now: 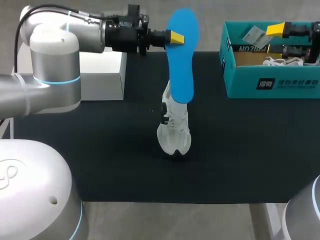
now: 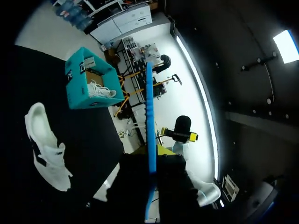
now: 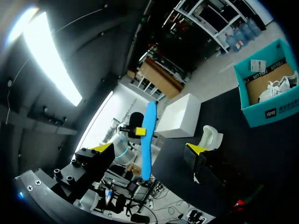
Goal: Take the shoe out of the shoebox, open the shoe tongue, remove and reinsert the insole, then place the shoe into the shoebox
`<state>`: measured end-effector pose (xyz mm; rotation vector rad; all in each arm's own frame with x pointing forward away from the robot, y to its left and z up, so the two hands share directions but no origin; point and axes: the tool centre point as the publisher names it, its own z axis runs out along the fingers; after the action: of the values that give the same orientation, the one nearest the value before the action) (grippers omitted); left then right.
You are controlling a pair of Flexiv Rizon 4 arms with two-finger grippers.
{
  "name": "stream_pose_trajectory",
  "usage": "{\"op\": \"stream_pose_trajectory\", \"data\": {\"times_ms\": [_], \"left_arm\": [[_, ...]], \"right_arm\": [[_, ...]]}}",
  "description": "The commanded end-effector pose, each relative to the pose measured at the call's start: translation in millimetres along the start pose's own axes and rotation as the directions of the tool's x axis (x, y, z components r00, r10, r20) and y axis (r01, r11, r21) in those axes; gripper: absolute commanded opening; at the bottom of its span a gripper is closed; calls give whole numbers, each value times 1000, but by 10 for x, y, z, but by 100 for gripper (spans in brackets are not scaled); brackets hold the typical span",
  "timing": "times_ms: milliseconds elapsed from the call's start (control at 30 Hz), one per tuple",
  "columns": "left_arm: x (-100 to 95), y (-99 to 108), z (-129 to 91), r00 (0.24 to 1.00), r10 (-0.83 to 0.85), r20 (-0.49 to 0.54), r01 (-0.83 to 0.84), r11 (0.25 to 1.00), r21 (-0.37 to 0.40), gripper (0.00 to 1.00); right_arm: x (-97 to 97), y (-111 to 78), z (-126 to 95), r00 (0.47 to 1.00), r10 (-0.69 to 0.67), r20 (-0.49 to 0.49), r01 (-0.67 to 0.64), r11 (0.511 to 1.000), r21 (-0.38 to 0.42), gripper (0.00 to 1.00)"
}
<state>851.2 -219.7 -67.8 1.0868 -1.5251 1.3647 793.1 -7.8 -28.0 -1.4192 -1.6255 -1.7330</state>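
my left tool (image 1: pixel 175 37) pinches the insole (image 1: pixel 181 60), long axis upright, lower end pointing down toward the shoe (image 1: pixel 174 130) on the bench (image 1: pixel 100 160).

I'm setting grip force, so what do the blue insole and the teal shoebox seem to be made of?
The blue insole looks like matte foam, probably: thin, with a ridged edge in the left wrist view, yet straight while held. The teal shoebox looks like printed cardboard, fairly matte: bare brown board shows inside.
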Motion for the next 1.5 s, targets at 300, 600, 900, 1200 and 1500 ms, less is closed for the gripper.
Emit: {"op": "stream_pose_trajectory", "data": {"times_ms": [300,600,900,1200,1500], "left_arm": [[129,-103,76,984,-130,-125,139,988,64,0],[87,-147,86,965,-214,-154,222,974,40,0],[42,-162,167,961,-229,-154,234,972,13,0],[-20,-110,243,960,-236,-148,240,971,11,0],[-41,-132,280,959,-239,-149,246,969,26,0]], "right_arm": [[-1,-2,12,1000,0,1,0,1000,-2,100],[-1,-2,12,1000,0,1,0,1000,-2,100],[142,116,110,1000,17,11,-18,1000,22,100],[431,246,438,819,85,567,-192,973,131,100],[560,249,723,645,7,764,-238,952,193,100]]}}
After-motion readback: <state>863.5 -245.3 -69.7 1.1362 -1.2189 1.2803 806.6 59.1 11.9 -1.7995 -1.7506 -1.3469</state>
